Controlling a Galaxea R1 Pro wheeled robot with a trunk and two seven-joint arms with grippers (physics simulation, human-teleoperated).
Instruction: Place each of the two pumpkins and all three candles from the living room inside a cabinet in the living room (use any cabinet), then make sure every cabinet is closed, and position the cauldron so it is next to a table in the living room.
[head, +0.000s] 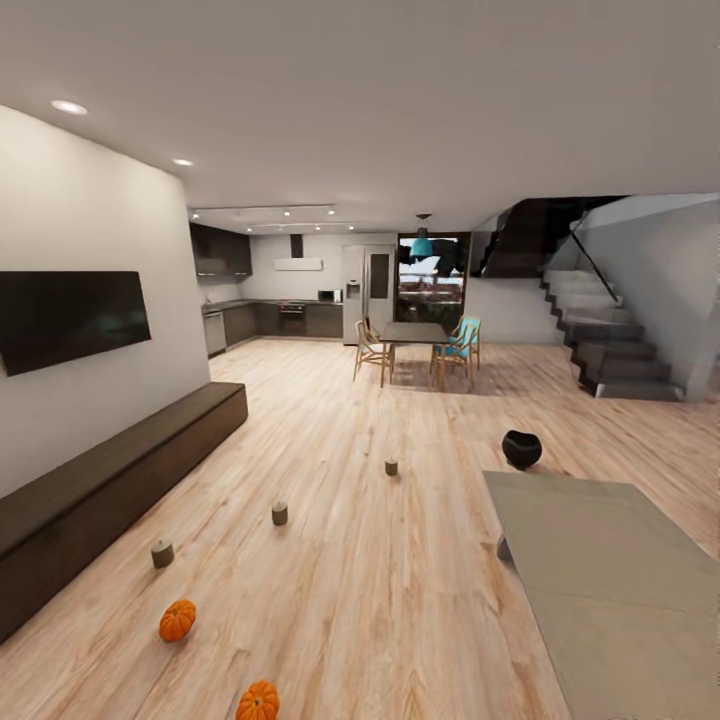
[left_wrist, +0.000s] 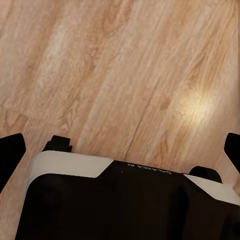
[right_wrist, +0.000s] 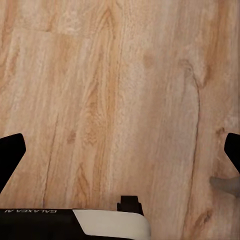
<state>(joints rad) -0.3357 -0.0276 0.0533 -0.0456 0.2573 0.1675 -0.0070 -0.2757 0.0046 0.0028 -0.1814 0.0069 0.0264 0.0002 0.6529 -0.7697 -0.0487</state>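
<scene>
From the head camera I see two pumpkins (head: 177, 620) (head: 258, 702) on the wood floor (head: 400, 580), the nearer cut off by the frame edge. Three candles (head: 162, 553) (head: 280, 513) (head: 391, 467) trail away beside the closed cabinet (head: 110, 485). The cauldron (head: 521, 449) sits just beyond the table (head: 610, 580). Left gripper (left_wrist: 120, 150) and right gripper (right_wrist: 120, 150) both spread wide, empty.

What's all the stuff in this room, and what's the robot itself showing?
pumpkins: two, orange, on the floor near the camera
candles: three, beige-tan, in a line on the floor
cauldron: one, black, on the floor past the coffee table's far end
cabinet: one, dark brown, along the left wall, closed
coffee table: one, grey-brown, at right
television: one, black, on the wall
dining table: one, with chairs, farther back
left claw: fingers spread, over bare floor
right claw: fingers spread, over bare floor
</scene>
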